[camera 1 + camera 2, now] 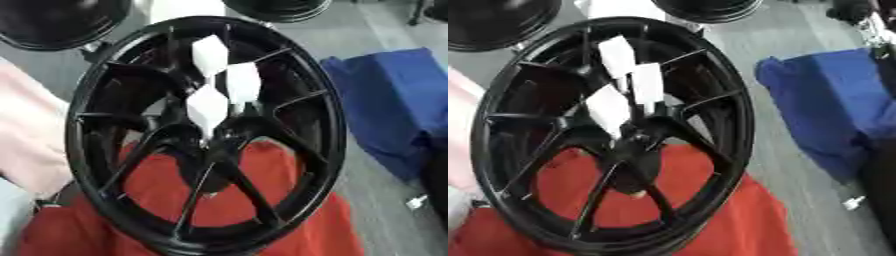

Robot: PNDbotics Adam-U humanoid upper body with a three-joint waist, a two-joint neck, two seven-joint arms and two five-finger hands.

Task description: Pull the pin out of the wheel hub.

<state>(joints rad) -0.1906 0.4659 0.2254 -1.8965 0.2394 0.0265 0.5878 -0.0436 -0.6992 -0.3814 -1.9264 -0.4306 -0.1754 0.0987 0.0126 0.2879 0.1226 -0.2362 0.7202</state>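
Observation:
A black spoked wheel hub (206, 135) lies face up and fills the middle of both views. It rests on a red cloth (289, 200). At its centre, three white diamond-shaped pieces stick out around the bore; whether they are the heads of pins can't be made out. A black shape that appears to be my right arm or hand (883, 175) runs down the right edge, well away from the hub and cut off by the frame. My left hand shows in no view.
A blue cloth (394, 105) lies crumpled on the grey floor to the right of the hub. Two more black wheels (52, 22) (280, 9) stand behind it. A pale pink cloth (26, 130) lies at the left, and a small white object (416, 201) at the lower right.

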